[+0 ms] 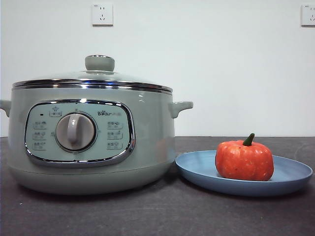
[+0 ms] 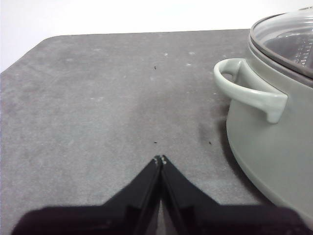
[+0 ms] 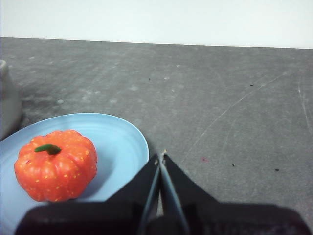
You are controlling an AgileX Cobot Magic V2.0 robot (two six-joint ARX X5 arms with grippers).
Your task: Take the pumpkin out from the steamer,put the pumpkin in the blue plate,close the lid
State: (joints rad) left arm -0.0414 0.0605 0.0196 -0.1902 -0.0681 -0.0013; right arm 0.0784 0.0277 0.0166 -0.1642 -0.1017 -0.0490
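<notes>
One steamer [image 1: 91, 142], one lid [image 1: 93, 81], one blue plate [image 1: 290, 178], one pumpkin [image 1: 244, 160] and two grippers make up the count, with two wall sockets [image 1: 102, 14] on the pale wall behind. The steamer serves as the landmark: the lid sits closed on its rim, the grey-green knob [image 1: 99, 63] centred on top. The blue plate lies on the dark table [image 1: 147, 216] just beside the steamer's base, on the side of one small handle [image 1: 181, 107]; its near rim comes close to the steamer's wall, though contact cannot be told. The pumpkin stands upright on the plate, stem [image 1: 249, 140] up, away from the rim nearest the steamer.

The left gripper [image 2: 160, 159] hangs over bare table on the steamer's other side, beside the other handle [image 2: 247, 88], its jaws pressed together and holding nothing. The right gripper [image 3: 162, 156] hovers beyond the plate's far rim from the steamer, jaws likewise closed and empty. Open table stretches past both grippers to the table's edges.

The steamer is round, smooth and sage-green, with a chrome-framed panel [image 1: 78, 132] and central dial [image 1: 75, 132]. The lid is glass with a chrome band. The plate is shallow and matte. The pumpkin is orange-red, ribbed and speckled. The table is grey, scuffed and lightly scratched.
</notes>
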